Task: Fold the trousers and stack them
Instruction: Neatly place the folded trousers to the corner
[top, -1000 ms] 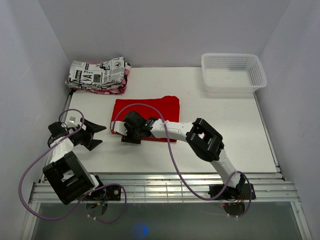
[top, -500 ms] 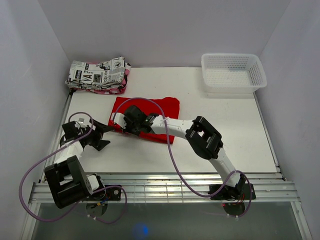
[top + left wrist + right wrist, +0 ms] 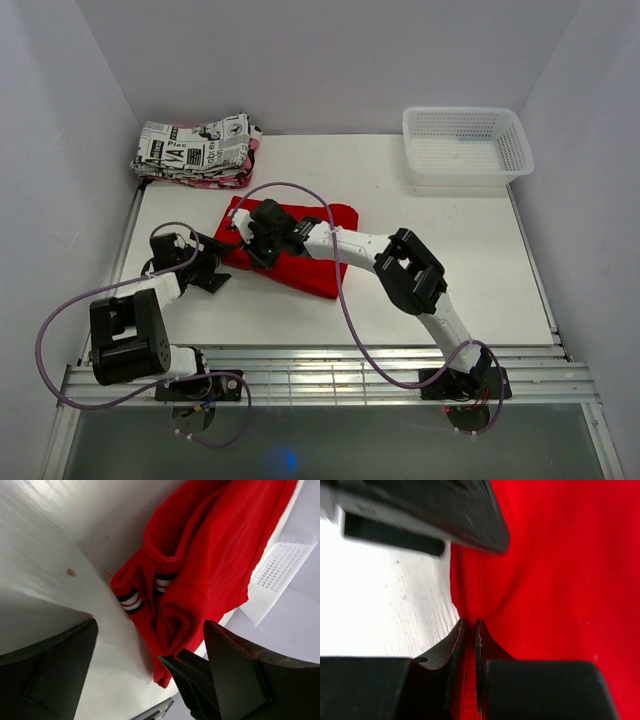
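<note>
The bright red trousers (image 3: 315,265) lie folded and skewed left of the table's middle. My right gripper (image 3: 250,240) is shut on their near edge, close to the left corner; in the right wrist view its fingertips (image 3: 469,630) pinch a thin fold of the red fabric (image 3: 560,580). My left gripper (image 3: 216,265) stands open just left of that edge and holds nothing. In the left wrist view the trousers (image 3: 210,550) show striped cuffs, and the left gripper (image 3: 150,680) has its jaws wide apart over the white table.
A folded newspaper-print garment (image 3: 195,150) sits at the back left corner. A white mesh basket (image 3: 465,145) stands at the back right. The table (image 3: 450,260) ends at a metal rail along the near edge, and walls close in both sides.
My right gripper closed on the trousers' near edge, close to the left corner, and pulled it toward the back left, skewing the cloth. My left arm swung right, closer to the trousers, still open.
</note>
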Motion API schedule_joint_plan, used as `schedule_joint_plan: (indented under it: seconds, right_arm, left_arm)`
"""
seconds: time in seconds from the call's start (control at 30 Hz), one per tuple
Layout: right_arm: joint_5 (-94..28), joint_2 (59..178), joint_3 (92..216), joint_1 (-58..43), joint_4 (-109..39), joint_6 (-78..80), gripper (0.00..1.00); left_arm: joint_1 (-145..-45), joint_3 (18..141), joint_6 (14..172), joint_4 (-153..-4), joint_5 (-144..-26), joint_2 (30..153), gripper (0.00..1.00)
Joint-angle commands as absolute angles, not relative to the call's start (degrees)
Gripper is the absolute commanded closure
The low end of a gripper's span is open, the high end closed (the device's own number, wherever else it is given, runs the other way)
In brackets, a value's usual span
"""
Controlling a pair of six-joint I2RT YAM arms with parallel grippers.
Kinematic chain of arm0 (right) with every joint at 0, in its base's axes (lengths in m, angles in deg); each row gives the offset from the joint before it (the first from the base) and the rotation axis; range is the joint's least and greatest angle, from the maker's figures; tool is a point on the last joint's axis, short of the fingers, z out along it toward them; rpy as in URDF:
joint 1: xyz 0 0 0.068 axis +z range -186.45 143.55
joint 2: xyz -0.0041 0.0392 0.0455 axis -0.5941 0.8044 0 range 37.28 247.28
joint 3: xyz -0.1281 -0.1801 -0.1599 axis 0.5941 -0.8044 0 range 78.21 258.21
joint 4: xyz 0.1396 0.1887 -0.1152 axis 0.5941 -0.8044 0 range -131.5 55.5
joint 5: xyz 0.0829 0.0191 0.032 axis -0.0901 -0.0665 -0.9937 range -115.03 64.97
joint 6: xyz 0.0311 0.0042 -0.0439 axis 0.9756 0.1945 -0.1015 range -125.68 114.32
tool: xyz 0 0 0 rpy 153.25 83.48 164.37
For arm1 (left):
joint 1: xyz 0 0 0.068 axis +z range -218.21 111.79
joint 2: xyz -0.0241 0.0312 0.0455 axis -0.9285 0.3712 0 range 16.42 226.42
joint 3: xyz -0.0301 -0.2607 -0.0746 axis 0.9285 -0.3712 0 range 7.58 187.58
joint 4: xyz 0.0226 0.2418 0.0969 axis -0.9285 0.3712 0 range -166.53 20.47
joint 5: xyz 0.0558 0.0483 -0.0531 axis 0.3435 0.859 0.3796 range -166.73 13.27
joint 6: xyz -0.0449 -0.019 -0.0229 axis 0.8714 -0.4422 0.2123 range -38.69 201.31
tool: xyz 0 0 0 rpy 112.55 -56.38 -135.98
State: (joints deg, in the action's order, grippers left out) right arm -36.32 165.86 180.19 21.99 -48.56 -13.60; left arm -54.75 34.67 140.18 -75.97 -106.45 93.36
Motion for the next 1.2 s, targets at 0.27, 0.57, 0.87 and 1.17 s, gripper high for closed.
schedule_joint_plan:
  seconds: [0.27,0.57,0.87,1.17]
  right_arm:
    - [-43.84,167.54,185.53,20.59,-48.12,-6.12,0.92]
    - [-45.07,168.94,187.37,19.54,-48.03,-2.96,0.92]
    - [-46.92,169.38,187.72,19.45,-47.86,-2.78,0.92]
    - [-50.43,168.68,187.55,19.36,-47.33,-2.34,0.92]
  left_arm:
    - [-60.03,33.86,148.37,-90.4,-99.67,100.61,0.02]
    - [-60.3,36.23,148.37,-95.42,-102.22,108.26,0.17]
    - [-61.53,36.58,146.7,-96.74,-102.04,111.15,0.37]
    - [-61.53,39.57,143.02,-97.71,-103.27,113.89,0.95]
